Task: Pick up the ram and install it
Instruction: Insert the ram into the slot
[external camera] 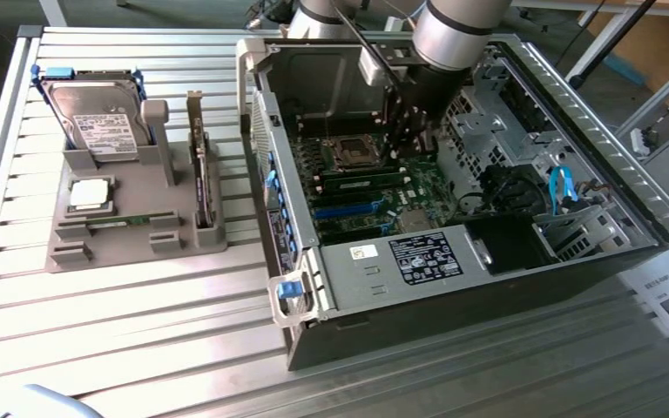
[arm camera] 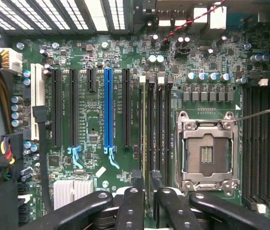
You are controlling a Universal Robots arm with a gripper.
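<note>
Pincer (arm camera: 146, 179) parted astride the ram (arm camera: 146, 129), which stands on edge in a memory slot of the motherboard (arm camera: 92, 158), directly between the black fingers (arm camera: 131, 206) and seemingly pressed by neither. Installation looks to be at the seating stage: the stick is in its slot with no grip on it, though whether the end latches have caught cannot be told. Just beside the pincer on one side lies the open CPU socket (arm camera: 206, 151); farther off on the other, a blue expansion slot (arm camera: 107, 110). Well beyond the computer case (external camera: 451, 305), a grey holder (external camera: 114, 235) carrying a hard drive (external camera: 97, 117) sits on the tabletop (external camera: 137, 331). Given the narrow gap, any next move calls for keeping the fingers off the stick.
</note>
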